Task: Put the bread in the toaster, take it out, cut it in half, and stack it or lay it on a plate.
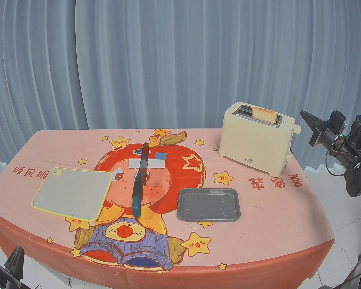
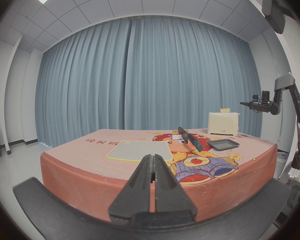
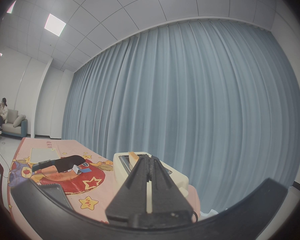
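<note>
Head view, surface: table (image 1: 276, 225) under a salmon-pink cloth printed with a cartoon figure, stars and red characters. A pleated blue-grey curtain (image 1: 168, 53) fills the upper frame. The left wrist view adds a white tiled ceiling (image 2: 150, 0) with one lit panel, and white walls.

Items on the cloth:
- Cutting board (image 1: 72, 193): grey with a yellow rim, lying flat at lower left, its near corner close to the front edge.
- Knife (image 1: 139, 179): dark blade and teal handle, centre of frame. The blade is propped on a small white-and-blue holder (image 1: 147, 163), and the handle points toward the front edge.
- Tray (image 1: 208, 204): dark grey, rectangular, just right of centre and apart from the knife.
- Toaster (image 1: 256, 138): cream, two slots, at mid right near the table's far right edge.

Open room: bare cloth runs between tray and toaster, and in a wide band along the front edge.

Bread (image 1: 264, 114): one pale slice with a golden-brown crust, upright in a toaster slot (which slot is unclear), its upper part above the top.

Right gripper (image 1: 303, 114): in the air at the right edge of the frame, off the table, near the toaster's top but apart from it. Its fingers are pressed together with nothing between them.

Left gripper (image 2: 153, 158): low at the lower left corner, before the table's front edge. Its fingers are likewise together and hold nothing.
</note>
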Robot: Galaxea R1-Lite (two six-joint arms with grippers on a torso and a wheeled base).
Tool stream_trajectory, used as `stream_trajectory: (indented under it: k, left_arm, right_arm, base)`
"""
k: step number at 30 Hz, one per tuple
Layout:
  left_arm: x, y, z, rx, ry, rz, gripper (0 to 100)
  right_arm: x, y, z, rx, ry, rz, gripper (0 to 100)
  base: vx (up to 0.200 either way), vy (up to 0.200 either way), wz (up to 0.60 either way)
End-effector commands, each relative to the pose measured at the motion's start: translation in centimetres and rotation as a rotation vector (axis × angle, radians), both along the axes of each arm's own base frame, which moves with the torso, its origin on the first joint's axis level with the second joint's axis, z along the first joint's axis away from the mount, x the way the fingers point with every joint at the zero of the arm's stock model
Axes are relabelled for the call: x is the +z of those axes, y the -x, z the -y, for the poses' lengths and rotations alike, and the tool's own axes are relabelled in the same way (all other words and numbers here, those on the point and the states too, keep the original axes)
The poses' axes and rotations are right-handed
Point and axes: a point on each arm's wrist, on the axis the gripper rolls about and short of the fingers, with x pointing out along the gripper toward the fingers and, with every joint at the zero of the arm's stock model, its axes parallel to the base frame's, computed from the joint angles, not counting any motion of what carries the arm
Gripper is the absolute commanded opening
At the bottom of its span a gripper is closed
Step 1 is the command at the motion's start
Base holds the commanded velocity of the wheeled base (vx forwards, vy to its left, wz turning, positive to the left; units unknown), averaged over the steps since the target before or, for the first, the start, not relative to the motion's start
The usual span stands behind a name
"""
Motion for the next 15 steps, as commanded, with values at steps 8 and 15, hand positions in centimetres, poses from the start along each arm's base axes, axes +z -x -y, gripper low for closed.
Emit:
stream_trajectory:
  k: [8,15]
  left_arm:
    - [-0.5,-0.1,0.0,0.001,0.0,-0.019,0]
    - [-0.5,-0.1,0.0,-0.001,0.0,-0.019,0]
  right_arm:
    - [-0.8,-0.1,0.8,-0.02,-0.002,-0.039,0]
    - [-2.1,-0.6,1.4,-0.037,-0.005,-0.078,0]
  base:
    - [0.0,0.0,0.0]
    - [0.0,0.0,0.0]
